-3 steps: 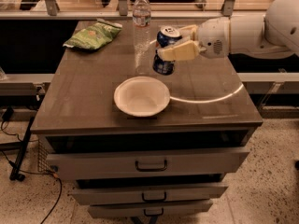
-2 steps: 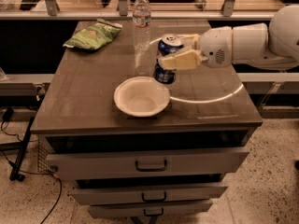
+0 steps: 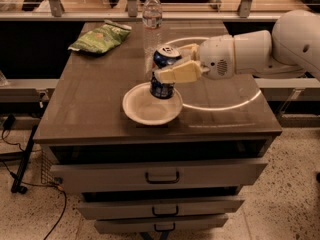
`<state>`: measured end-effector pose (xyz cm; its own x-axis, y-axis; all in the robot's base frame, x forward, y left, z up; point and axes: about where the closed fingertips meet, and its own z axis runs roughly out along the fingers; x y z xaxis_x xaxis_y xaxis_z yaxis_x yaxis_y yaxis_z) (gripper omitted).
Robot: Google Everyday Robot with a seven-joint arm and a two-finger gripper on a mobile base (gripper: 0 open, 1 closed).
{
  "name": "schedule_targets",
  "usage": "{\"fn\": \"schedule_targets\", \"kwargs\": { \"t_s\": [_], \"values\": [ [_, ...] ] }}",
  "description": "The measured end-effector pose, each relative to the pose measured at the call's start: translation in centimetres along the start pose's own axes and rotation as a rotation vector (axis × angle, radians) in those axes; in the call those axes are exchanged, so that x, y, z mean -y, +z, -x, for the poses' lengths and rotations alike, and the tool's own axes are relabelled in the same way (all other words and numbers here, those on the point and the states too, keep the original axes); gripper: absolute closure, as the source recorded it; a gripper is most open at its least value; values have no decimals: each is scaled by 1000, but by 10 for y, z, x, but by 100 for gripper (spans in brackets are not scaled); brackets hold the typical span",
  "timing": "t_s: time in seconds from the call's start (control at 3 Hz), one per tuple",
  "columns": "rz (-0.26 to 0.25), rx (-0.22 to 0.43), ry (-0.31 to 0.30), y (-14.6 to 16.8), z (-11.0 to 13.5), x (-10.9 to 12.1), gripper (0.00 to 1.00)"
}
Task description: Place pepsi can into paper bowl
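We see the pepsi can (image 3: 162, 89) standing close to upright, its long axis nearly vertical with the silver top uppermost and leaning a little toward the right of the view, so the top face shows to the camera. Its blue base sits over the far part of the paper bowl (image 3: 145, 112); we cannot tell whether the base touches the bowl or hangs just above it. The gripper (image 3: 168, 63) is clamped around the can's upper half, one pale yellow finger (image 3: 179, 73) crossing the near side of the can and the other showing behind it by the rim, so the claw is closed on the can. The white arm (image 3: 250, 51) reaches in level from the right of the view, above the table top (image 3: 85, 104). The bowl rests flat on that brown top, open side up, near its front middle, and we see nothing else inside it. Behind the can, near the far edge, stands a clear water bottle (image 3: 152, 19), upright and apart from the can. Well to the left of the bottle lies a green snack bag (image 3: 100, 36), flat on the top. Under the table top we see a stack of drawers (image 3: 160, 176) with dark handles, and a black cable (image 3: 24, 156) runs down to the speckled floor at the left.
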<state>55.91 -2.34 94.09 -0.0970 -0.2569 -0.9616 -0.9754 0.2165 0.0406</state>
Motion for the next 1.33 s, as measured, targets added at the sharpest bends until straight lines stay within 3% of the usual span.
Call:
{"fn": "schedule_targets", "kwargs": {
  "t_s": [1.0, 1.33],
  "values": [
    [17, -63, 7, 9, -21, -8, 100],
    [45, -68, 18, 17, -29, -10, 84]
  ]
}}
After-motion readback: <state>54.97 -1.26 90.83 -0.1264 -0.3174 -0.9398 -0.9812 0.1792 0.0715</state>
